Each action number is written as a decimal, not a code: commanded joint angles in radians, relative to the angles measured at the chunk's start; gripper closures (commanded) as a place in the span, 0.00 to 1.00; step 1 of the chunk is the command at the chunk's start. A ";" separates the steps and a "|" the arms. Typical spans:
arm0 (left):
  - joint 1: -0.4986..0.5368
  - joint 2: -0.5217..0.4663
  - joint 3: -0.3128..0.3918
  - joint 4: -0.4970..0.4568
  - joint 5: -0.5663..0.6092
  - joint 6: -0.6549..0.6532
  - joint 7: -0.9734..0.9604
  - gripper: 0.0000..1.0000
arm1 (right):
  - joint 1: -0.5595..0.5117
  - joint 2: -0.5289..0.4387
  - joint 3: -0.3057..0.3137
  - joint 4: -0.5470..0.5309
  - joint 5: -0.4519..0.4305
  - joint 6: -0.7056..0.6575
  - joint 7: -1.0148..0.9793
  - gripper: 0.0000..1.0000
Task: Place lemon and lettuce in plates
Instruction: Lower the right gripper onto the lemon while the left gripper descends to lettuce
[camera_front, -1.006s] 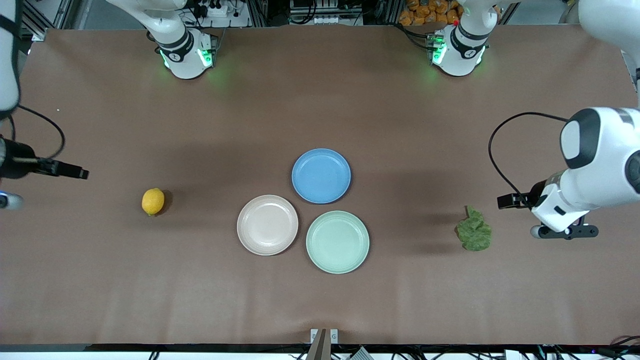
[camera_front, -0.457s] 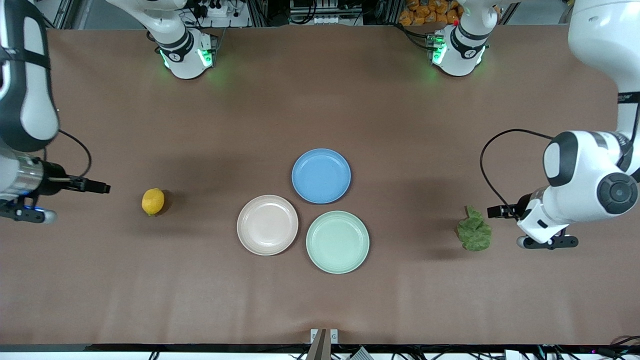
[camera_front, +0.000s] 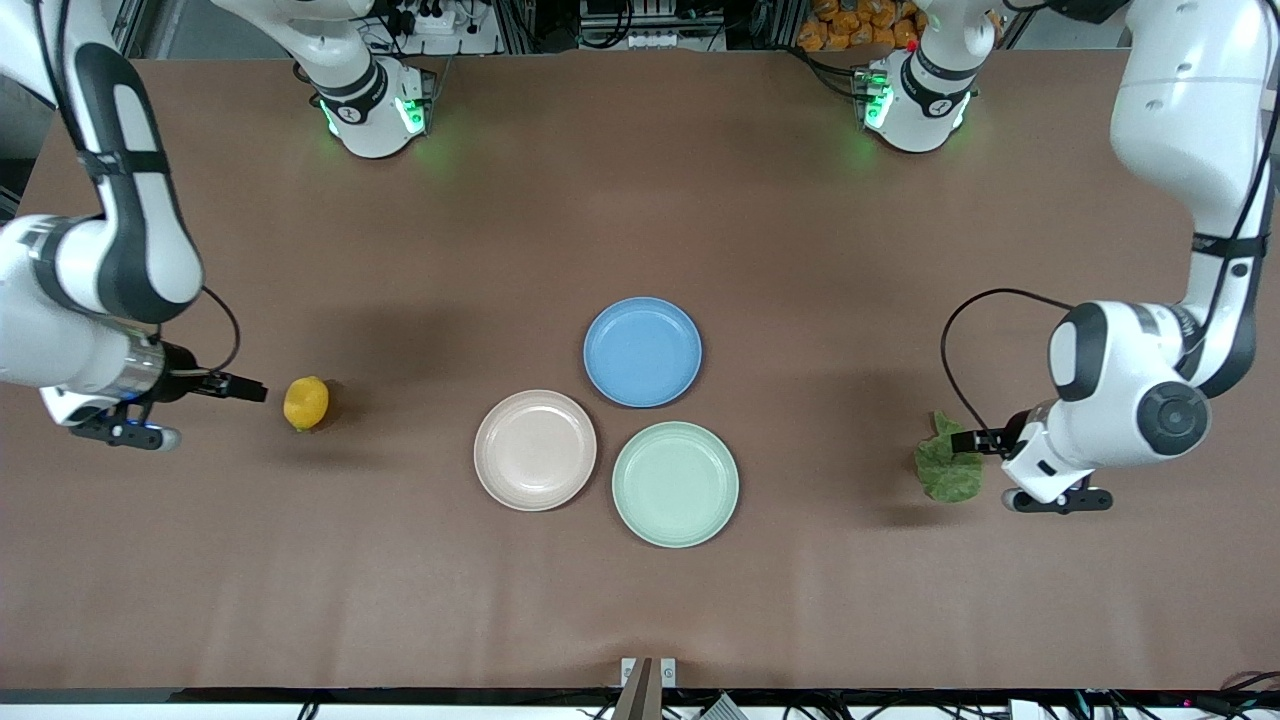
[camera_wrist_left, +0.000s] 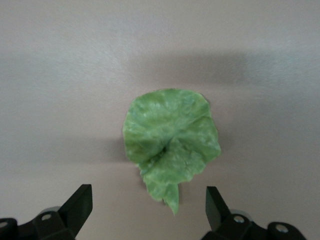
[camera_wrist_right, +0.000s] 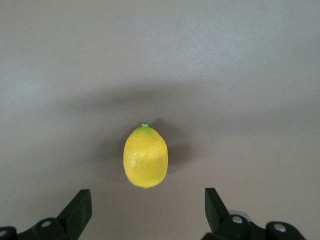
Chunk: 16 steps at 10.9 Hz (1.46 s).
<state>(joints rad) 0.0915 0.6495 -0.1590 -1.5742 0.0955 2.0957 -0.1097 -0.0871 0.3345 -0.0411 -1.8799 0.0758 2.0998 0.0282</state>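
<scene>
The yellow lemon (camera_front: 305, 402) lies on the brown table toward the right arm's end; it also shows in the right wrist view (camera_wrist_right: 145, 156). My right gripper (camera_front: 122, 434) is open and empty, over the table beside the lemon, its fingertips (camera_wrist_right: 81, 202) wide apart and short of it. The dark green lettuce (camera_front: 946, 468) lies toward the left arm's end and shows in the left wrist view (camera_wrist_left: 170, 137). My left gripper (camera_front: 1056, 498) is open and empty beside the lettuce, apart from it. The pink-beige plate (camera_front: 535, 450) and mint green plate (camera_front: 675, 484) sit empty mid-table.
An empty blue plate (camera_front: 642, 352) sits just farther from the front camera than the two other plates. The arm bases (camera_front: 372, 110) stand along the table's edge farthest from the camera.
Both arms have swung in from the table's ends. The right gripper has come closer to the lemon, the left gripper closer to the lettuce. Lemon, lettuce and plates have not moved.
</scene>
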 joint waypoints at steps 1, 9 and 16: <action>-0.010 0.056 0.001 0.011 0.029 0.041 -0.025 0.00 | 0.020 0.038 0.001 -0.054 0.015 0.101 0.025 0.00; -0.012 0.130 0.001 0.011 0.027 0.107 -0.025 0.26 | 0.030 0.138 0.003 -0.114 0.015 0.296 0.052 0.00; -0.018 0.133 0.003 0.017 0.029 0.109 -0.024 1.00 | 0.030 0.169 0.023 -0.163 0.015 0.404 0.107 0.00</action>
<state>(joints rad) 0.0842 0.7740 -0.1530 -1.5667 0.1044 2.1983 -0.1097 -0.0582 0.5026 -0.0343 -2.0312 0.0761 2.4786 0.0857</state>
